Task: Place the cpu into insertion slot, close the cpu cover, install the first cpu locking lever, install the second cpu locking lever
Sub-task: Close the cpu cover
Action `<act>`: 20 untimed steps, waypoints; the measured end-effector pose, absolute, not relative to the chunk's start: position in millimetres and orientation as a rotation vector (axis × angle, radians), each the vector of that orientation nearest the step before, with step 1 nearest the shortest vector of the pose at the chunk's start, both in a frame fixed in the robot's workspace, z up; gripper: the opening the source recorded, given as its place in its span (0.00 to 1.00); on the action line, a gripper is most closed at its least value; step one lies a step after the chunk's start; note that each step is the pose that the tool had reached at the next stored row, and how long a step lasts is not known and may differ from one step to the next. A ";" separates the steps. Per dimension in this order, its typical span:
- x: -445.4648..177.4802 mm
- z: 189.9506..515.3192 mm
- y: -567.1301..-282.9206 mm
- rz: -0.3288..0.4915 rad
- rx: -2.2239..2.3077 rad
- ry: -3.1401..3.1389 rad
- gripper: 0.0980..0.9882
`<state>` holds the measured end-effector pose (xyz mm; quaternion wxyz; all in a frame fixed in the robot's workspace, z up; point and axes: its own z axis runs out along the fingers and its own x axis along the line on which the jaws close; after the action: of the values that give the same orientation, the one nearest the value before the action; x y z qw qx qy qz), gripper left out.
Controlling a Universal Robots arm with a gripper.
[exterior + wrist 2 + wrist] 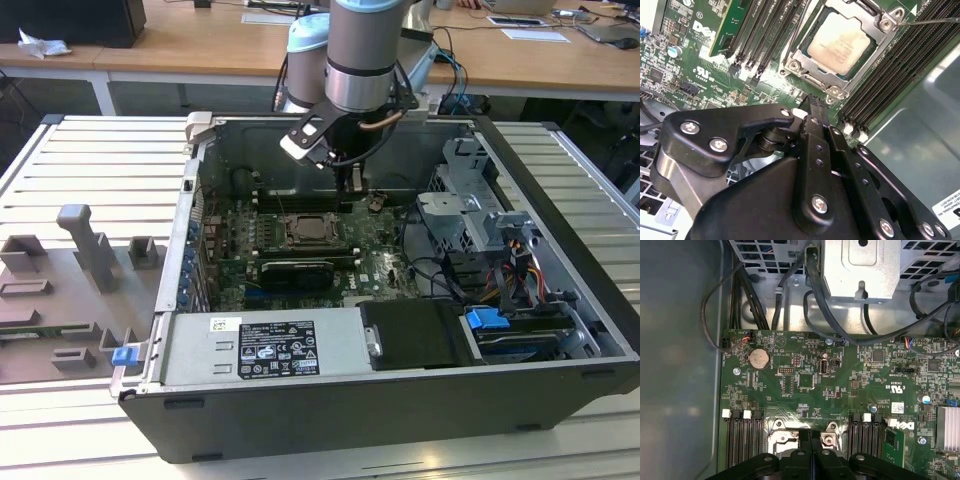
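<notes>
The pale beige-silver square cpu (840, 42) is seen lying flat inside the insertion slot (832, 89), the square silvery-rimmed socket set in the green circuit board (385, 268). The cpu cover (810, 56), a thin silvery metal frame plate with a square window, is laid down over the slot, and the cpu's face is framed by that window. A thin silvery wire lever (930, 21) is seen running out from one corner of the slot across the long black memory slots (890, 75) beside it. This lever is not latched.

The black two-fingered tool (812, 101) is held just beside the slot, off the edge of its metal rim. In the exterior view the tool (348, 185) is placed on the slot's far side, above the board. In the first wrist view its two fingers (805, 445) are pressed together with only a fine seam between them, and nothing is gripped. Contact between the tool and the board cannot be judged.

A round silver coin battery (759, 358) is mounted on the board well away from the slot. The slot is enclosed by the open dark grey metal computer case (400, 420), which is carried by the pale slatted bench (90, 160).
</notes>
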<state>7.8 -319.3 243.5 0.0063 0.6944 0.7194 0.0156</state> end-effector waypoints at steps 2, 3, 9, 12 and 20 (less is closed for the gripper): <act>7.2 243.1 -319.3 0.049 2.173 2.251 0.01; 7.1 243.0 -319.3 0.049 2.173 2.251 0.01; -4.1 232.1 -319.3 0.048 2.173 2.251 0.01; -8.9 231.3 -319.3 0.049 2.173 2.251 0.01; -36.2 229.1 -319.3 0.049 2.171 2.253 0.01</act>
<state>-36.2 -319.3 229.1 0.0062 0.6937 0.7201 0.0158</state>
